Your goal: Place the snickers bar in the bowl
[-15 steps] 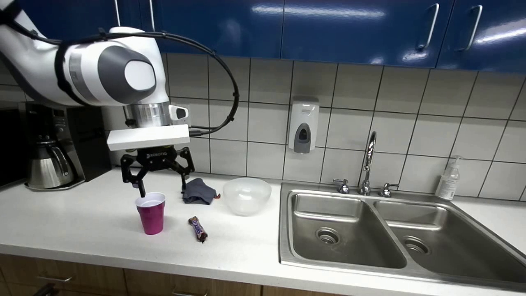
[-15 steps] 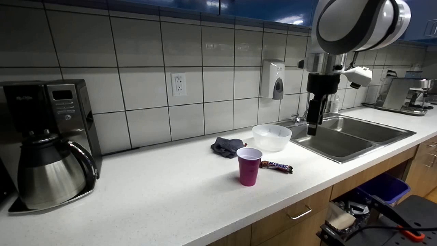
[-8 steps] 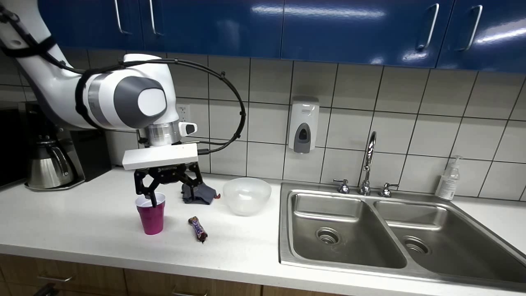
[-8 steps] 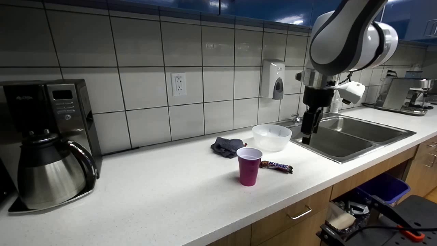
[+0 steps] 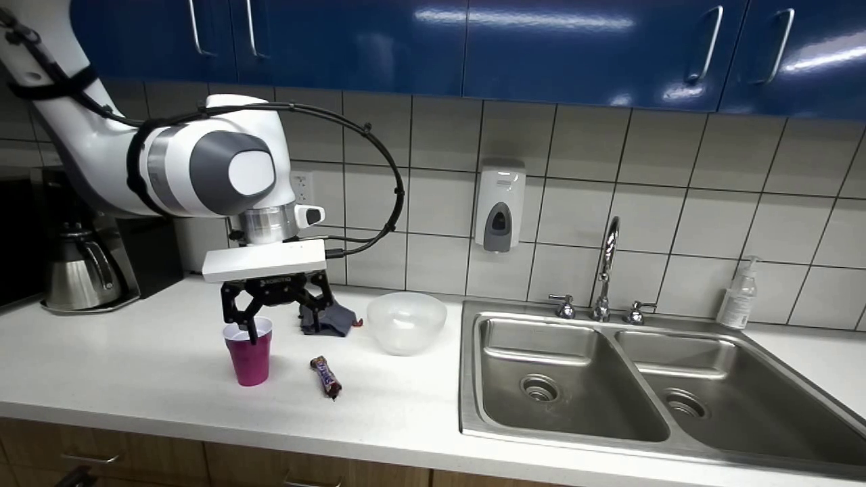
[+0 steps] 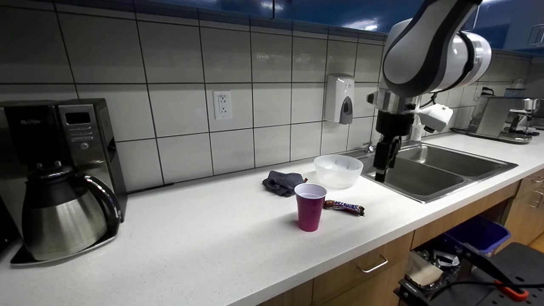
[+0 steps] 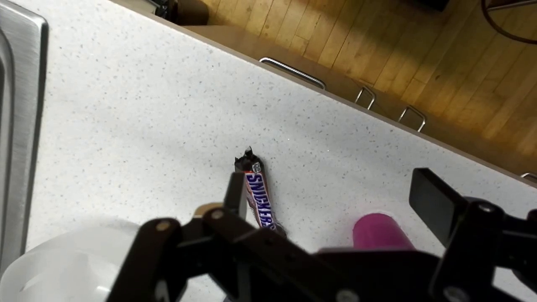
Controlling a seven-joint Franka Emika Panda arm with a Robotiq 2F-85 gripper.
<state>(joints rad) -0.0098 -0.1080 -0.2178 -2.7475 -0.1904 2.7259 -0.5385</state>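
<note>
Jaws stand wide, holding nothing; the snickers bar (image 7: 259, 195) lies mid-frame in the wrist view, left of the gap's middle. Best centre over it before lowering, clear of the cup (image 7: 379, 233), lower right; height is unclear. The bowl (image 7: 52, 264) sits lower left.

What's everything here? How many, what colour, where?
Cabinets: several, blue, overhead
Counter: 1, white, below cabinets
Snickers bar: 1, brown, on counter
Cup: 1, pink, on counter
Sink: 1, silver, in counter
Bowl: 1, whitish, beside sink
Cloth: 1, grey, beside bowl
Faucet: 1, silver, behind sink
Bottle: 1, transparent, behind sink
Soap dispenser: 1, white, on wall
Outlet: 1, white, on wall
Coffee maker: 1, black-silver, on counter
Espresso machine: 1, silver, past sink
Drawers: several, brown, under counter
Bin: 1, blue, below counter
Clutter: unclear, mixed, near bin
Robot arm: 1, white-grey, above counter
Gripper: 1, black, above counter
</note>
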